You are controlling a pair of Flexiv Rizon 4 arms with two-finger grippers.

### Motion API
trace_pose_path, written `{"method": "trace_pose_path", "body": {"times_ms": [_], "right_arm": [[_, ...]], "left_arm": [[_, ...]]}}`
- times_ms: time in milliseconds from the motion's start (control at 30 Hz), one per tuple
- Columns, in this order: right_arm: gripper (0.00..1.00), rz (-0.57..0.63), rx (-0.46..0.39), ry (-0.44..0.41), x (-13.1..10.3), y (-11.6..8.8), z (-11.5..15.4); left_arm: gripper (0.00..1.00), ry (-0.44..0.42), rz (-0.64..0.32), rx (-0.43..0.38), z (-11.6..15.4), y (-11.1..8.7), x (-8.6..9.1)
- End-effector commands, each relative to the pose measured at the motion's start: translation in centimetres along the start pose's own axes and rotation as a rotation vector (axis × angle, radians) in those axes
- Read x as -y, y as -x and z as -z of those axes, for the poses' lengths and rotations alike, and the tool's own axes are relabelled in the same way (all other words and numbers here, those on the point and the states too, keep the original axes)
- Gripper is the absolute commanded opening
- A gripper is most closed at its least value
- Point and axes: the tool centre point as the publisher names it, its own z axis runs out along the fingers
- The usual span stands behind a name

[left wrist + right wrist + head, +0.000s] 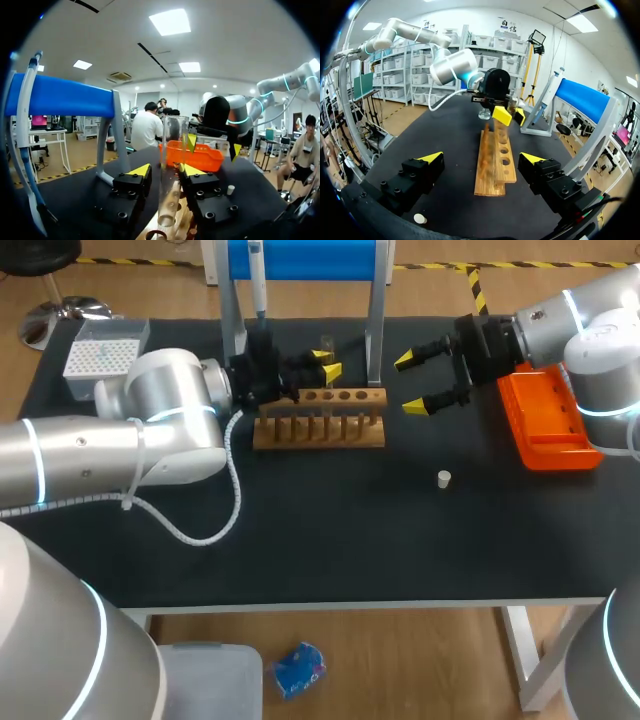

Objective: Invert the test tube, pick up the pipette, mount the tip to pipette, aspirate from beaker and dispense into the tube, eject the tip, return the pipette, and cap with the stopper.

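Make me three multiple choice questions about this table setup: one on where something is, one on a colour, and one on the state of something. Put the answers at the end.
1. Where is the small white stopper?
A. in the wooden rack
B. on the bare black table
C. on the blue stand
D. inside the tip box

2. What colour is the tray next to the right gripper?
A. blue
B. green
C. orange
D. white

3. What state is the right gripper in?
A. open, holding nothing
B. shut on the stopper
C. shut on a pipette
D. shut on a test tube

Answers:
1. B: in the head view it lies alone on the dark tabletop.
2. C: the whole tray is bright orange.
3. A: its yellow tips stand wide apart with nothing between them.
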Motion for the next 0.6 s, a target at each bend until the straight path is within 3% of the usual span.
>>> {"method": "trace_pose_path", "body": {"times_ms": [33, 300, 600], "right_arm": [[1.00, 0.000, 0.000, -0.003, -0.1, 0.0, 0.0], [1.00, 0.000, 0.000, -0.003, -0.1, 0.0, 0.0], [1.00, 0.000, 0.000, -0.003, -0.1, 0.0, 0.0]], "left_arm": [[1.00, 0.007, -0.003, 0.011, 0.2, -0.3, 0.3], [1.00, 0.072, -0.057, 0.020, 0.9, -0.3, 3.1], [1.00, 0.226, -0.155, 0.014, 4.4, -0.5, 9.0]]}}
